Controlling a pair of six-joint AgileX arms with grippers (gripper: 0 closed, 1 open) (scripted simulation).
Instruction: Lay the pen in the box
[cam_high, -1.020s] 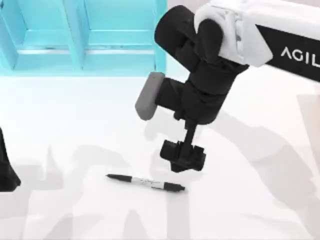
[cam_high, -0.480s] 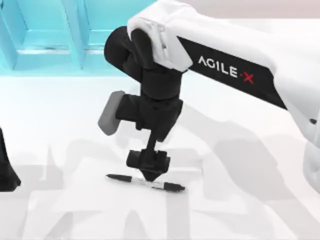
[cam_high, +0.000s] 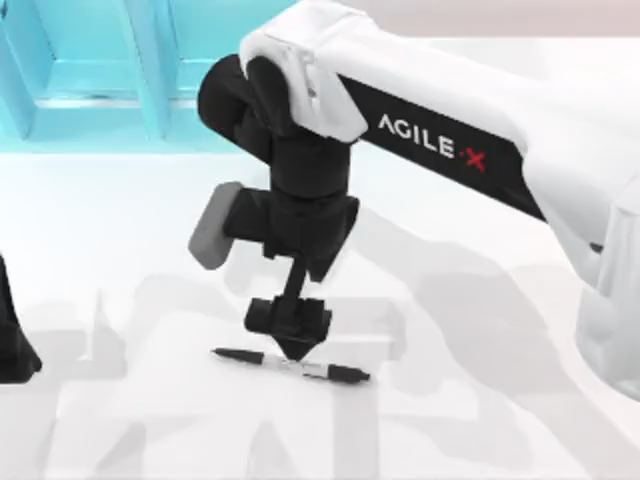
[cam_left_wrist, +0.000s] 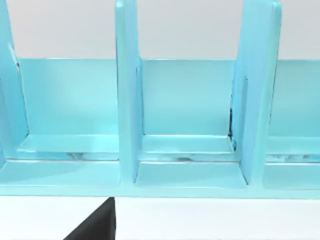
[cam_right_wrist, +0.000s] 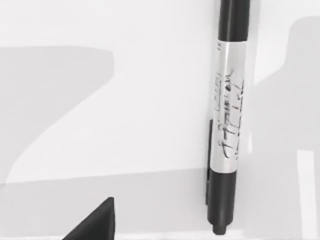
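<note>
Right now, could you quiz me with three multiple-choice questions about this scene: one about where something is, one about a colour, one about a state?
1. Where is the pen?
A. flat on the table
B. in the box
C. lifted by a hand

2. What colour is the box?
A. red
B. light blue
C. brown

3. The right hand is
A. parked far away
B. inside the box
C. directly above the pen

Answers: 1 A, the pen lies on the white surface. 2 B, its dividers are light blue. 3 C, its tip hangs over the pen's middle.
</note>
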